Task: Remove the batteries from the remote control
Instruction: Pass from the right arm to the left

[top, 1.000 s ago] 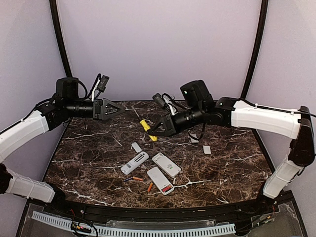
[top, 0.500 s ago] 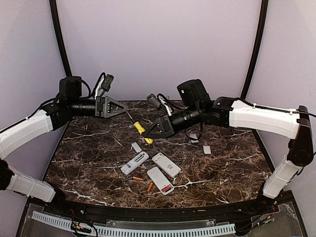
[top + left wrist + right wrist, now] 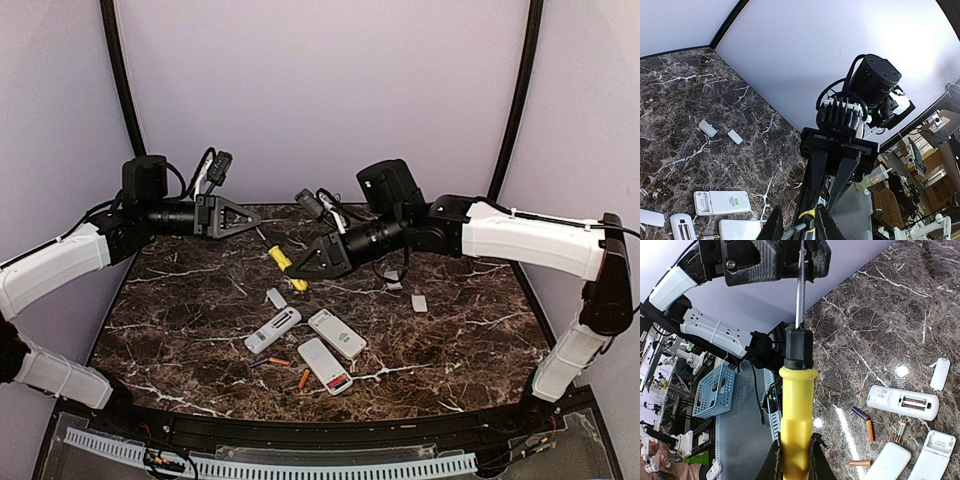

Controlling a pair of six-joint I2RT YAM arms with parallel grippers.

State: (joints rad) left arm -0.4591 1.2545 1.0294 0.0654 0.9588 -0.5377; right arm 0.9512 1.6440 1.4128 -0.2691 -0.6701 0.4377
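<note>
Dark marble tabletop (image 3: 180,300) is carrying three white remotes (image 3: 337,333), and loose batteries (image 3: 278,362) are lying just beside the nearest remote (image 3: 325,365). Its near end is showing red, likely cells not yet pulled. Above the back of the table the right gripper (image 3: 794,462) is clamping the yellow handle of the screwdriver (image 3: 797,400). The left gripper (image 3: 800,265) is bracketing its metal shaft with narrow jaws; whether they are pinching it cannot be told. This is looking like a tool handover. Next, the left needs a firm pinch before the right lets go.
</note>
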